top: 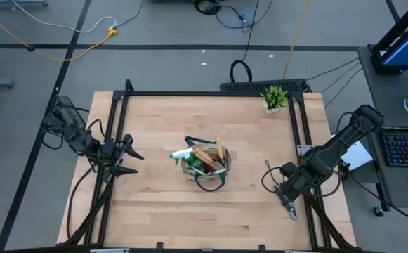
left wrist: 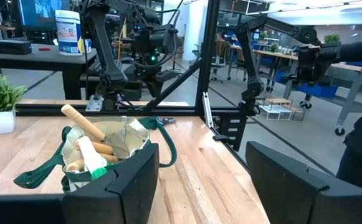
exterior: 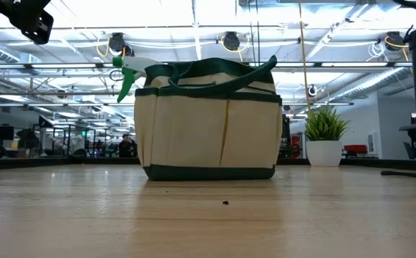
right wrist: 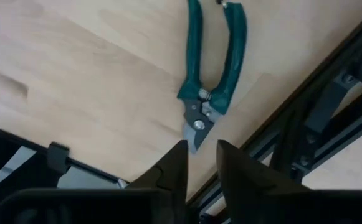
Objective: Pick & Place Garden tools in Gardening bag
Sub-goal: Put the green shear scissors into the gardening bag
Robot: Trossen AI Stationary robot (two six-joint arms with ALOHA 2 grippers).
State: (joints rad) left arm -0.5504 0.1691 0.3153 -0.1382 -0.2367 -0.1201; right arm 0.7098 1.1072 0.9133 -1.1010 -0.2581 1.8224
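The pruning shears are left lying on the table, just in front of the right gripper, whose fingers are parted a little and hold nothing. Next, the shears must be gripped and carried to the gardening bag. The left gripper waits open beside the bag.

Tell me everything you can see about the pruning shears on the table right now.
The pruning shears lie flat on the wooden table, near its right edge beside the black frame rail. They have two green handles, spread slightly apart, joined at a metal pivot with short grey blades that look closed. The blade tip points toward the right gripper, which hovers just over it with fingers slightly apart, not holding them. Only the table touches them.
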